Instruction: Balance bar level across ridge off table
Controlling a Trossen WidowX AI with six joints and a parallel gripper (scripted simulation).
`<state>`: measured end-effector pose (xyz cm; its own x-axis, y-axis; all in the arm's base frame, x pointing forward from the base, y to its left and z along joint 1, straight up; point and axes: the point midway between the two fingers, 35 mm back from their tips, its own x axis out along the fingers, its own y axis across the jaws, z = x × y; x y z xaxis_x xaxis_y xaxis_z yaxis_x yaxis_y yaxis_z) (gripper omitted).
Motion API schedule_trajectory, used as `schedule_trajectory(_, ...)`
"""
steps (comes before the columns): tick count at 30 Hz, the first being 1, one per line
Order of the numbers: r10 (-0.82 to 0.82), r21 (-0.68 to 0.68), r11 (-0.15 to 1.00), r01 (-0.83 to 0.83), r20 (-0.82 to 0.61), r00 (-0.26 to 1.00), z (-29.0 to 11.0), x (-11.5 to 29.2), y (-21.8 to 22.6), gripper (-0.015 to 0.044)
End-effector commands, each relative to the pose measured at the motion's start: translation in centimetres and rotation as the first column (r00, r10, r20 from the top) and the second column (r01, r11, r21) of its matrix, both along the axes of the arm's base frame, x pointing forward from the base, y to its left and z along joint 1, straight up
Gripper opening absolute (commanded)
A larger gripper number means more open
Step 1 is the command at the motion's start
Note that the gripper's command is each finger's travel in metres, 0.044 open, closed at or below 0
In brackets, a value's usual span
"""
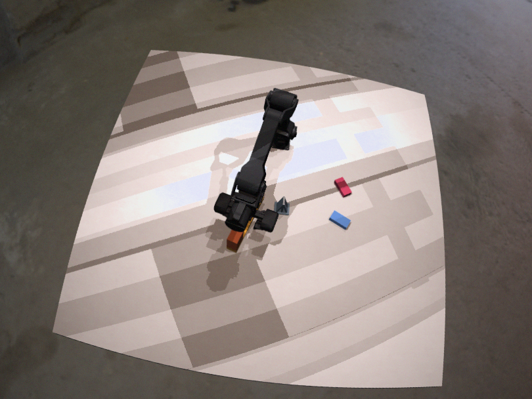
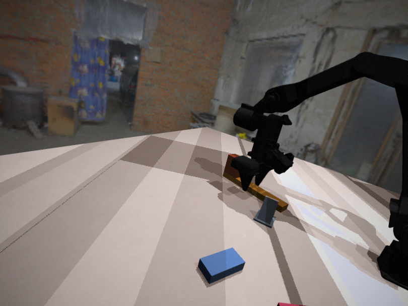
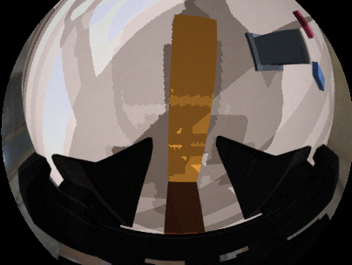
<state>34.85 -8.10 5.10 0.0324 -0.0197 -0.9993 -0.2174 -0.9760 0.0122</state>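
Note:
The bar (image 1: 234, 241) (image 2: 265, 195) (image 3: 192, 72) is a thin orange-yellow strip with a thicker red-brown block at one end (image 2: 231, 164) (image 3: 182, 208). It lies flat on the table. The grey wedge-shaped ridge (image 1: 284, 202) (image 2: 266, 210) (image 3: 278, 49) stands upright beside the bar's thin end, apart from it. My gripper (image 2: 251, 185) (image 3: 184, 140) is open and points straight down. Its fingers stand low on either side of the strip, close to the block end, with a gap to the strip on each side. In the top view the wrist hides the fingertips.
A blue block (image 1: 339, 219) (image 2: 221, 264) (image 3: 319, 76) and a red block (image 1: 343, 186) (image 2: 288, 304) (image 3: 302, 23) lie flat on the table beyond the ridge. The arm's base (image 1: 286, 137) stands at the back of the patterned table top.

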Motion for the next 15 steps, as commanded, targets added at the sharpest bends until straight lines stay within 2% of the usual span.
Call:
schedule_trajectory(1, -0.004, 0.005, 1.0, 0.004, 0.001, 1.0, -0.09, -0.01, 0.09, 0.0315)
schedule_trajectory(8, 0.0, 0.0, 1.0, 0.0, 0.0, 1.0, -0.01, -0.01, 0.0, 0.0131)
schedule_trajectory(15, 0.0, 0.0, 1.0, 0.0, 0.0, 1.0, -0.01, -0.01, 0.0, 0.0085)
